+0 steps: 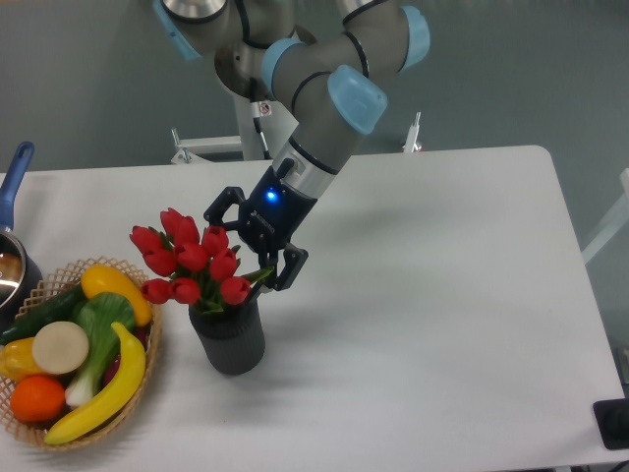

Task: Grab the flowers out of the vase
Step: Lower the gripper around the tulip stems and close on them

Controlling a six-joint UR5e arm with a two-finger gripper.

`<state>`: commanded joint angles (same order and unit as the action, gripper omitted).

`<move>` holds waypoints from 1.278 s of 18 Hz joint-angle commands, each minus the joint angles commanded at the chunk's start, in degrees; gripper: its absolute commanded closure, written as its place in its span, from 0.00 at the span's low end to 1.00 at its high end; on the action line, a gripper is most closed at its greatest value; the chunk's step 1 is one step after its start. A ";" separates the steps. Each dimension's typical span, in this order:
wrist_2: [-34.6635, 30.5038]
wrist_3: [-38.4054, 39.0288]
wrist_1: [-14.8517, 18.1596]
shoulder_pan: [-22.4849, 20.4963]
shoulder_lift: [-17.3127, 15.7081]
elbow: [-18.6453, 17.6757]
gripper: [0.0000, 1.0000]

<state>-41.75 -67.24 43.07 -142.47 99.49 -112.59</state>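
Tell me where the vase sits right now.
The vase stands on the table's left part, just right of the wicker basket, holding the flowers, with the open tool just above.

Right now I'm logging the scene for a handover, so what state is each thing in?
flowers: standing in the vase, buds closed, not lifted.
vase: upright on the table, holding the flowers.
gripper: open, at the right side of the bunch, gripping nothing.
basket: full of fruit and vegetables, left of the vase.
pot: at the left edge, mostly out of view.
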 joint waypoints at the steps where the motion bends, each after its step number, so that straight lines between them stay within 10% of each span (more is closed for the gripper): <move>1: 0.00 0.00 0.00 0.26 0.09 0.09 0.00; 23: 0.26 -0.09 -2.11 2.38 2.46 1.23 0.02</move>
<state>-41.48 -67.32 40.96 -140.10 101.95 -111.36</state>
